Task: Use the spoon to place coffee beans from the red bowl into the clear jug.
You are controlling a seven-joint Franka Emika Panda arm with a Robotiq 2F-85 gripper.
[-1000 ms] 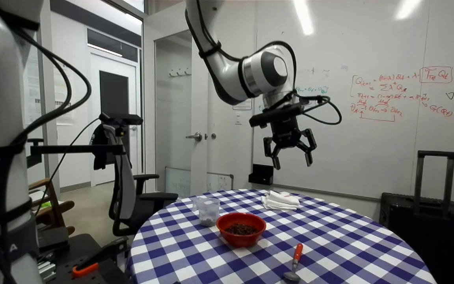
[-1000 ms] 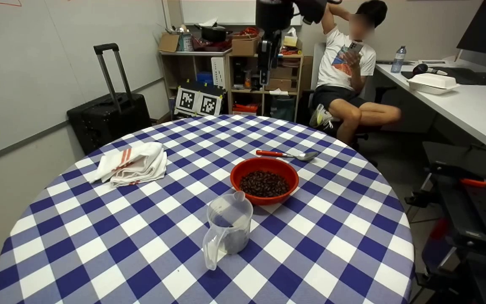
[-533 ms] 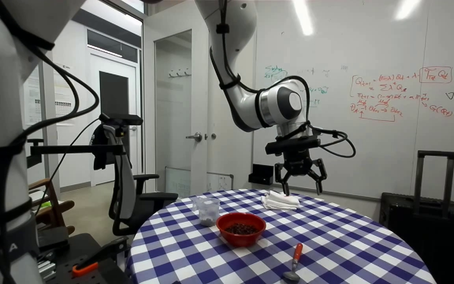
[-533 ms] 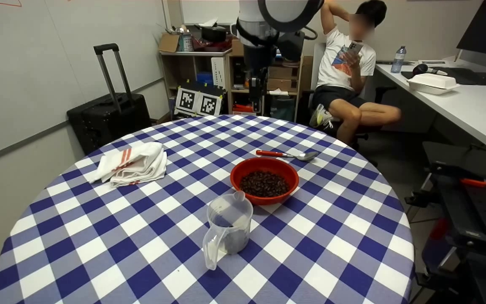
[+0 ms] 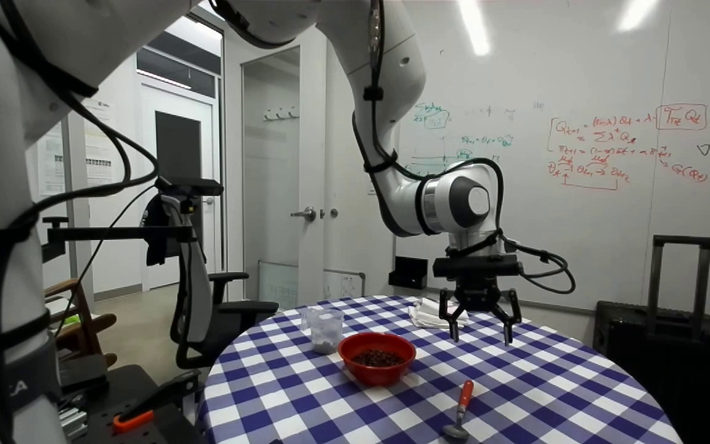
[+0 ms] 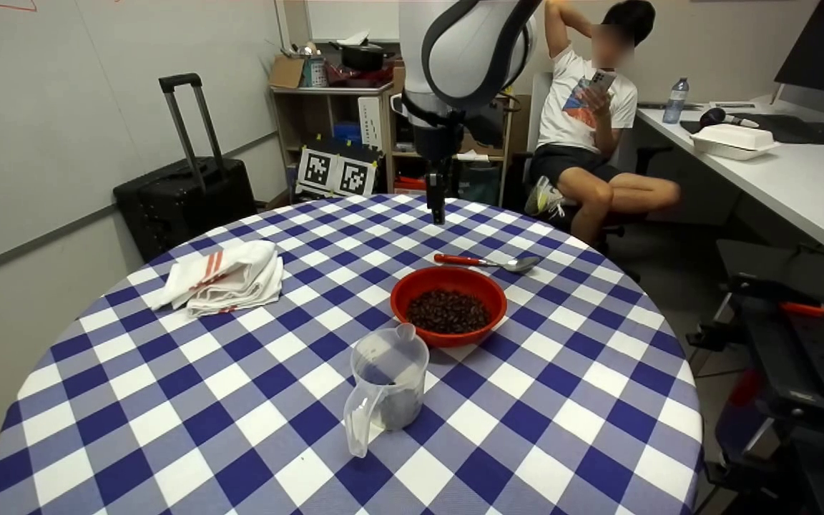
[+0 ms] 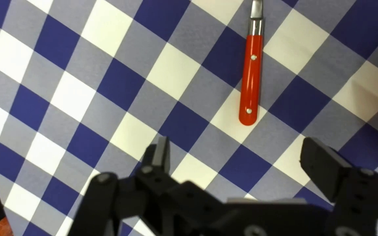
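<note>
The tool (image 7: 236, 150) was spread wide and held nothing. In the wrist view, the spoon (image 7: 254, 62) lay at upper middle, running up and down, handle (image 7: 250, 82) pointing toward the gap.

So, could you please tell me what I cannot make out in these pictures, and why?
Spoon, wrist view: far end cut off by the top edge.
White cloth, in an exterior view: partly hidden behind the hand.
Clear jug, in both exterior views: cloudy wall blurs what, if anything, lies at its bottom.
Seated person's face, in an exterior view: blurred out.
</note>
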